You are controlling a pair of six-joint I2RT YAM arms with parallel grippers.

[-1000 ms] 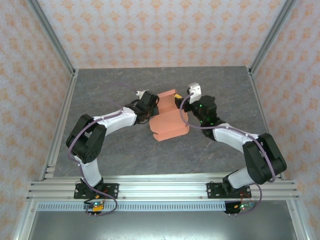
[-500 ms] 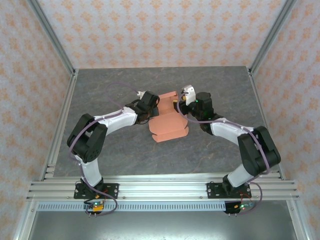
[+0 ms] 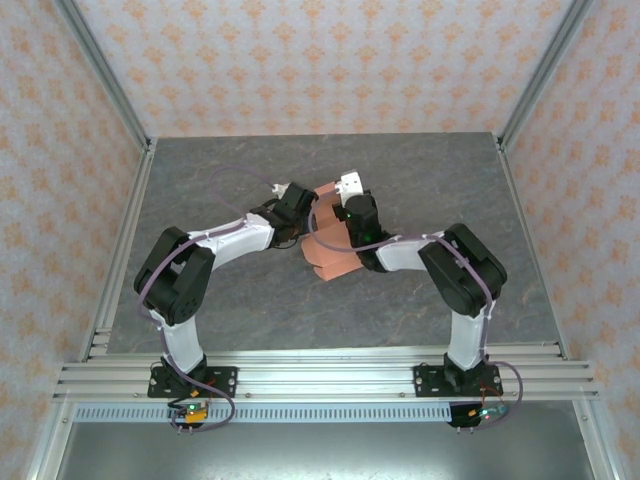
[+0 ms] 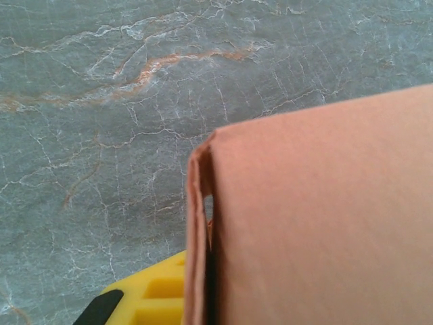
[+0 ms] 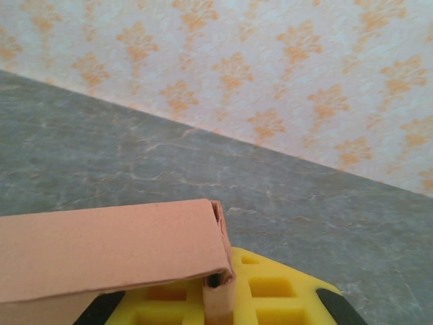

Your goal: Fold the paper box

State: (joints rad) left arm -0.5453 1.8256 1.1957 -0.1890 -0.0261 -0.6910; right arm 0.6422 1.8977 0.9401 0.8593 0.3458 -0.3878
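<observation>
Since the earlier frame the right arm had swung toward the left of the overhead view, carrying the right gripper (image 3: 332, 203) from the box's right side to a spot over its upper part, and the box's lower edge had shifted slightly with it. The left arm had barely moved.

The paper box (image 3: 335, 258) lay near the middle of the grey marbled table (image 3: 250, 300), a little above centre in the frame, partly covered by the right wrist, with its salmon panel showing below and to the left of that arm. The left gripper (image 3: 296, 208) sat against the box's upper left edge, just beside the right one.

In the left wrist view the box (image 4: 325, 217) filled the lower right of the frame, its doubled wall running down past a yellow pad (image 4: 152, 298) at the bottom edge. That claw was closed, clamped on the folded wall.

In the right wrist view a folded flap of the box (image 5: 101, 250) crossed the lower left, lying over a yellow pad (image 5: 270, 291), with the patterned wall (image 5: 270, 68) across the top. That claw was nearly closed, but whether it gripped the cardboard could not be told.
</observation>
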